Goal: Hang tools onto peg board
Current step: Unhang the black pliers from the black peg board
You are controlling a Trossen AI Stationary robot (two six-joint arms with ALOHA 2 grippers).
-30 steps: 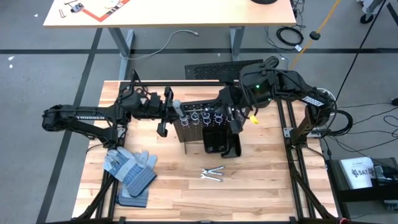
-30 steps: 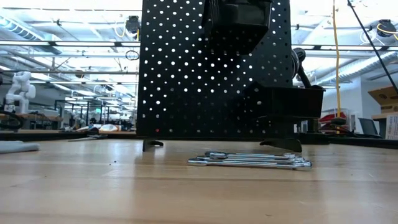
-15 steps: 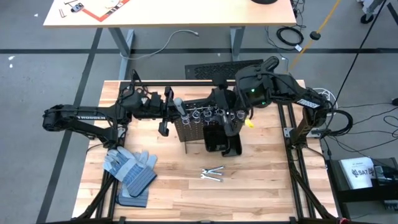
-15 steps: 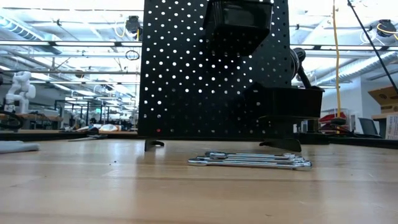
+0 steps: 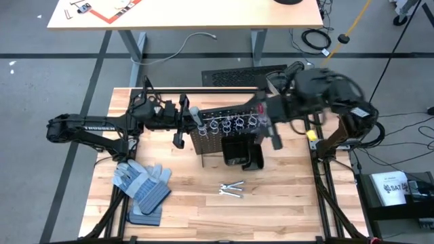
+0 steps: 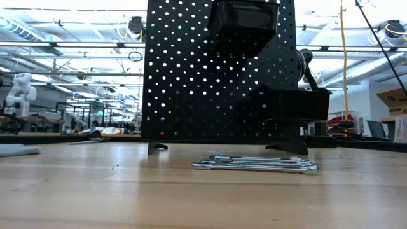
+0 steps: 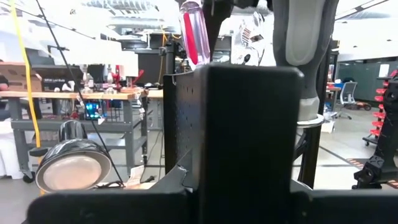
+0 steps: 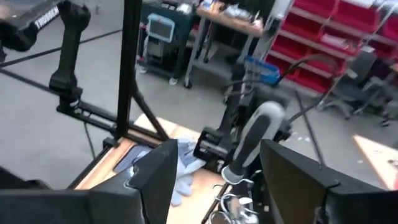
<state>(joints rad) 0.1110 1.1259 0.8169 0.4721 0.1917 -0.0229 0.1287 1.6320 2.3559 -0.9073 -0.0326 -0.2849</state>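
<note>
The right hand (image 5: 274, 137) has let go, fingers apart, and swung clear; the red-handled screwdriver (image 5: 260, 111) now hangs on the peg board (image 5: 215, 139). The left hand (image 5: 180, 122), fingers together, steadies it; wrenches (image 5: 231, 189) remain on the counter (image 5: 285, 203).

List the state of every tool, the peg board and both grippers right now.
Red-handled screwdriver: upright in the ring row.
Grey-handled screwdriver: upright in a ring.
Wrenches: lying flat on the table, unhung.
Peg board: standing upright.
Work gloves: lying flat.
Right gripper: open, empty.
Left gripper: at the board's left end.
</note>
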